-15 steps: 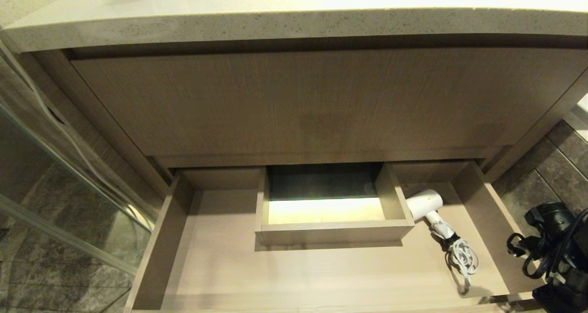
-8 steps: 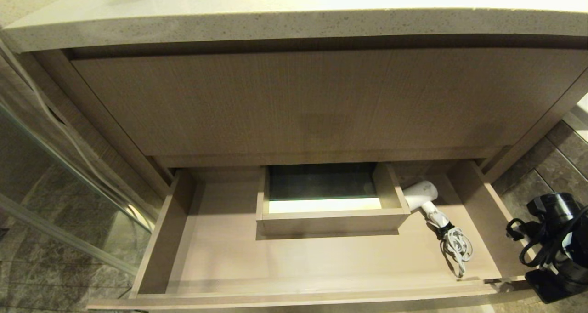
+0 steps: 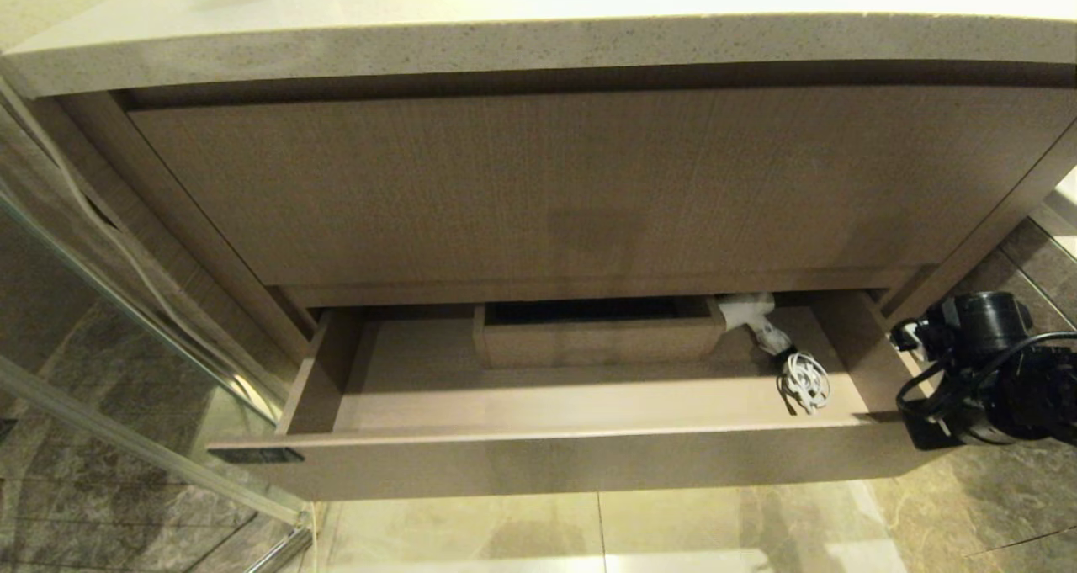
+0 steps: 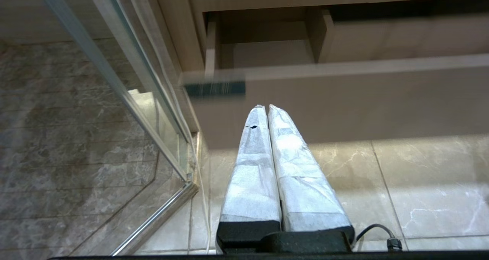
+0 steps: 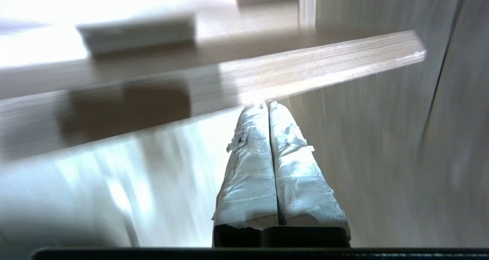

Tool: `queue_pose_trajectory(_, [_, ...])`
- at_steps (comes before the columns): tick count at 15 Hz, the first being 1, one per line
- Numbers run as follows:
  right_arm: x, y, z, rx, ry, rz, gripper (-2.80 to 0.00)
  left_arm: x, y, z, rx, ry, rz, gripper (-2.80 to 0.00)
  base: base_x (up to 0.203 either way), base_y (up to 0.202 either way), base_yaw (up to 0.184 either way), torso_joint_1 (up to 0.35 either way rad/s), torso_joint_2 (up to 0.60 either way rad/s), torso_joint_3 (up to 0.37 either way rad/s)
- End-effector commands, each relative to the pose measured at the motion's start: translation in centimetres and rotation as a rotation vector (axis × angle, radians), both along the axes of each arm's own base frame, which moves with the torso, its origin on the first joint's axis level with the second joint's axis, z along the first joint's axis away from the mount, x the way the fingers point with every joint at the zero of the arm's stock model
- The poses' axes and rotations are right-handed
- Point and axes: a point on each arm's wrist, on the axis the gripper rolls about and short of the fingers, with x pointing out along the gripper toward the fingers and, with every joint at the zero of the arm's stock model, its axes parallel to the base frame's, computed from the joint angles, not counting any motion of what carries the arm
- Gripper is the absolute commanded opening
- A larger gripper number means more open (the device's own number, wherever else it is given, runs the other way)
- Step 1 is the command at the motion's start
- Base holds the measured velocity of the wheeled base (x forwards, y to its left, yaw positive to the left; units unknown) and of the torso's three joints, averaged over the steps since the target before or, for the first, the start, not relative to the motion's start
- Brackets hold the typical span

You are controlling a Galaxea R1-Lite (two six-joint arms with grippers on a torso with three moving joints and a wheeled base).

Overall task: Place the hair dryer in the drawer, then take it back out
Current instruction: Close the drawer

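One drawer here, wide and shallow in light wood grain, standing partly out from under the taller wood-grain panel, with one small dark label at the left end of its front. One boxed cutout sits at the middle back of it, its far part lost in the dark beneath the panel. One hair dryer lies inside the drawer, at the right back, just beside the cutout's right wall; its head is tucked under the panel's lower edge so only part of the white body shows, the handle points toward the drawer front, and the one bundled white cord lies on the drawer floor at its end. The grille cannot be seen. Two grippers: the right gripper, fingers pressed together and holding nothing, has its tips right at the drawer's front edge by the right corner, though the wrist picture is smeared and contact is hard to judge; in the head view only the arm's black body shows beside the drawer's right end. The left gripper, fingers together and empty too, hangs over the pale tiled floor before the drawer's left end, apart from it. One glass panel runs along the left, cut off by the frame. One speckled countertop on top, its far part out of frame.
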Motion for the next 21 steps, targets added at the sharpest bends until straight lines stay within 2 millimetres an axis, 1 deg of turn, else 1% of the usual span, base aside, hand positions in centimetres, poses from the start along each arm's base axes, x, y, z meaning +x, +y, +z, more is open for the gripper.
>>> queue_pose_trajectory(1, [1.7, 0.8, 0.8, -0.007, -0.083, 0.026, -2.8, 0.0, 0.0, 0.0, 0.0, 0.0, 0.0, -2.8, 0.0, 0.0, 0.0, 0.0, 0.0, 0.0])
queue_pose_trajectory(2, [1.6, 0.9, 0.8, -0.009, -0.074, 0.034, -2.8, 0.0, 0.0, 0.0, 0.0, 0.0, 0.0, -2.8, 0.0, 0.0, 0.0, 0.0, 0.0, 0.0])
queue_pose_trajectory(4, [0.7, 0.9, 0.8, -0.02, -0.036, 0.052, -2.8, 0.0, 0.0, 0.0, 0.0, 0.0, 0.0, -2.8, 0.0, 0.0, 0.0, 0.0, 0.0, 0.0])
queue_pose_trajectory(7, [-1.5, 0.5, 1.4, -0.042, 0.007, 0.074, -2.8, 0.0, 0.0, 0.0, 0.0, 0.0, 0.0, -2.8, 0.0, 0.0, 0.0, 0.0, 0.0, 0.0])
queue_pose_trajectory(9, [-3.3, 0.6, 1.5, -0.053, 0.031, 0.108, -2.8, 0.0, 0.0, 0.0, 0.0, 0.0, 0.0, -2.8, 0.0, 0.0, 0.0, 0.0, 0.0, 0.0])
queue_pose_trajectory(11, [-4.7, 0.8, 1.9, -0.068, 0.039, 0.15, -2.8, 0.0, 0.0, 0.0, 0.0, 0.0, 0.0, -2.8, 0.0, 0.0, 0.0, 0.0, 0.0, 0.0])
queue_pose_trajectory(15, [-6.4, 1.1, 3.7, -0.118, 0.013, 0.295, -2.8, 0.0, 0.0, 0.0, 0.0, 0.0, 0.0, -2.8, 0.0, 0.0, 0.0, 0.0, 0.0, 0.0])
queue_pose_trajectory(17, [-7.1, 1.5, 5.0, -0.181, -0.015, 0.457, -2.8, 0.0, 0.0, 0.0, 0.0, 0.0, 0.0, -2.8, 0.0, 0.0, 0.0, 0.0, 0.0, 0.0])
queue_pose_trajectory(19, [-7.5, 2.2, 6.3, -0.23, -0.061, 0.716, -2.8, 0.0, 0.0, 0.0, 0.0, 0.0, 0.0, -2.8, 0.0, 0.0, 0.0, 0.0, 0.0, 0.0])
queue_pose_trajectory(21, [-7.4, 3.2, 7.3, -0.26, -0.141, 0.984, -2.8, 0.0, 0.0, 0.0, 0.0, 0.0, 0.0, -2.8, 0.0, 0.0, 0.0, 0.0, 0.0, 0.0])
